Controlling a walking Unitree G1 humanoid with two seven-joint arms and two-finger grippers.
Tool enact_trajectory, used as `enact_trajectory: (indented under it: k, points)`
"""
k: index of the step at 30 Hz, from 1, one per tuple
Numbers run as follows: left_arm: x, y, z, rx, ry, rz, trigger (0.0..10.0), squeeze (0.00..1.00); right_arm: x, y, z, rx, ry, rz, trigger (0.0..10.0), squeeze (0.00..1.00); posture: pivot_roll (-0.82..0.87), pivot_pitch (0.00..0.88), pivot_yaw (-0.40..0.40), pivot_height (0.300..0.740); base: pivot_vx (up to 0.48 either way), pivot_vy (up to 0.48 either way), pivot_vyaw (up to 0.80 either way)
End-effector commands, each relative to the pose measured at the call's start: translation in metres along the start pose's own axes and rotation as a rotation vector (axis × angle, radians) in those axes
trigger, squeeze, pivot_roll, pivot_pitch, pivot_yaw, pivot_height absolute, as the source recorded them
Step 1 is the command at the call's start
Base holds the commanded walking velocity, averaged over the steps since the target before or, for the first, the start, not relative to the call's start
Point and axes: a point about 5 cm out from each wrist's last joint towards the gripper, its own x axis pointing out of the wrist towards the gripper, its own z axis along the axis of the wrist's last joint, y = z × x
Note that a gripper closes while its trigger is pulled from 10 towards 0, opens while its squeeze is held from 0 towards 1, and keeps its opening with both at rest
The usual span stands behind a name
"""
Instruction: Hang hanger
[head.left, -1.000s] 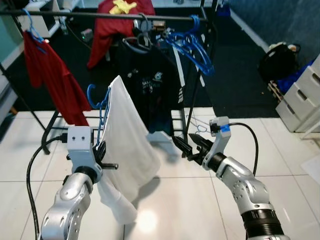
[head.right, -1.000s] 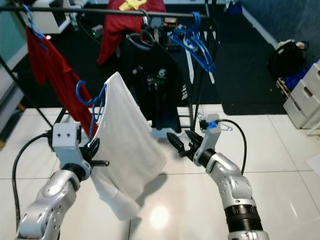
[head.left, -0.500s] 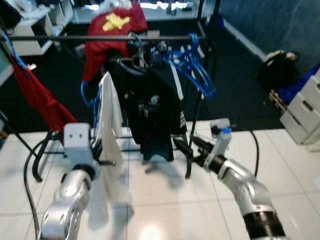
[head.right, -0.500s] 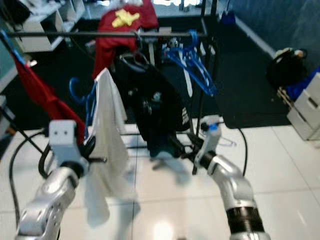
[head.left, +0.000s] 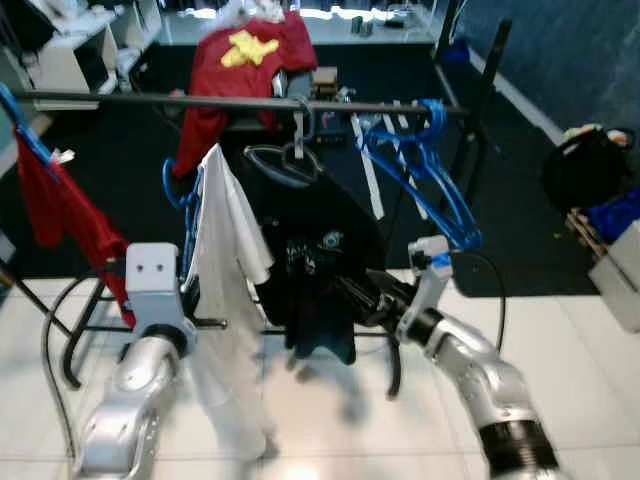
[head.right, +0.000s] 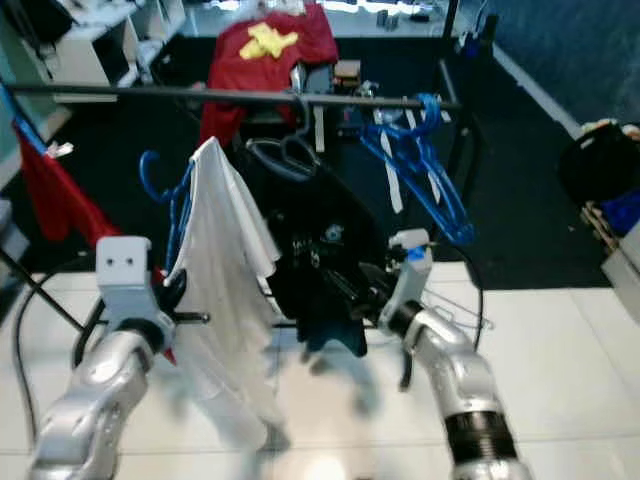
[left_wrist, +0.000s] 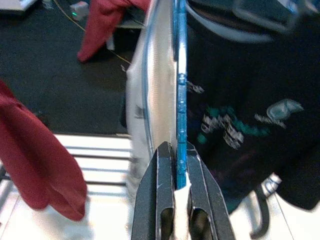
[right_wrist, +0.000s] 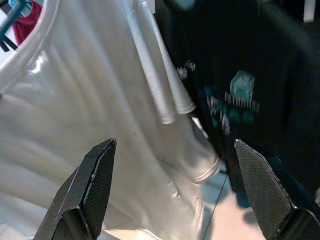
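My left gripper (left_wrist: 178, 150) is shut on the lower bar of a blue hanger (left_wrist: 181, 75). The hanger carries a white shirt (head.left: 225, 260). Its blue hook (head.left: 172, 185) stands a little below the black clothes rail (head.left: 120, 98), apart from it. My left gripper (head.left: 190, 296) holds the hanger upright at the left of the rack. My right gripper (head.left: 360, 296) is open in front of a black printed T-shirt (head.left: 320, 250) on the rail. In the right wrist view its fingers (right_wrist: 92, 182) stand wide apart, facing the white shirt (right_wrist: 90, 115), with nothing between them.
On the rail hang a red shirt (head.left: 60, 205) at the far left and several empty blue hangers (head.left: 430, 170) at the right. A red garment with a yellow star (head.left: 255, 50) is behind. The rack's legs (head.left: 395, 365) stand on white tiles. A black bag (head.left: 590, 165) sits at right.
The whole view has shifted as I came closer to the rack. The white shirt now hangs straighter and nearer the rail. My right gripper now sits against the black shirt.
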Motion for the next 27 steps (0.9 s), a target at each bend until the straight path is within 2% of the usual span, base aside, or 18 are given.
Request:
enact_trajectory:
  k: [1, 3, 6, 15, 19, 22, 23, 26, 27]
  points:
    - [0.001, 0.006, 0.003, -0.001, -0.015, 0.036, 10.0, 0.0, 0.005, 0.008, 0.001, -0.016, -0.011, 0.029, 10.0, 0.0, -0.11, 0.115, -0.015, 0.74, 0.48, 0.0, 0.77]
    - [0.001, 0.006, 0.003, -0.001, -0.015, 0.036, 10.0, 0.0, 0.005, 0.008, 0.001, -0.016, -0.011, 0.029, 10.0, 0.0, -0.11, 0.115, -0.015, 0.74, 0.48, 0.0, 0.77]
    - [0.009, 0.001, 0.009, -0.015, -0.033, 0.041, 10.0, 0.0, 0.006, 0.007, 0.0, -0.011, -0.007, 0.021, 10.0, 0.0, -0.12, 0.113, -0.013, 0.74, 0.48, 0.0, 0.0]
    - [0.013, 0.004, 0.008, -0.043, -0.009, 0.076, 10.0, 0.0, 0.005, 0.008, 0.0, -0.012, -0.006, 0.02, 10.0, 0.0, -0.12, 0.115, -0.011, 0.74, 0.48, 0.0, 0.0]
    - [0.014, 0.0, 0.012, -0.06, -0.027, 0.05, 10.0, 0.0, 0.005, 0.008, 0.0, -0.011, -0.006, 0.02, 10.0, 0.0, -0.12, 0.116, -0.011, 0.74, 0.435, 0.0, 0.0]
    - [0.016, -0.008, 0.019, -0.057, -0.058, 0.015, 10.0, 0.0, 0.006, 0.008, 0.0, -0.011, -0.005, 0.018, 10.0, 0.0, -0.12, 0.117, -0.011, 0.74, 0.0, 0.0, 0.0]
    - [0.017, -0.014, 0.016, -0.054, -0.031, -0.015, 10.0, 0.0, 0.006, 0.009, 0.0, -0.011, -0.004, 0.017, 10.0, 0.0, -0.12, 0.118, -0.009, 0.74, 0.0, 0.0, 0.0]
    - [0.018, -0.017, 0.013, -0.052, -0.008, -0.034, 10.0, 0.0, 0.006, 0.009, 0.0, -0.011, -0.004, 0.016, 10.0, 0.0, -0.12, 0.118, -0.009, 0.74, 0.0, 0.0, 0.0]
    - [0.017, -0.021, -0.002, -0.026, 0.092, -0.056, 10.0, 0.0, 0.006, 0.009, 0.0, -0.011, -0.003, 0.013, 10.0, 0.0, -0.12, 0.117, -0.007, 0.74, 0.0, 0.0, 0.0]
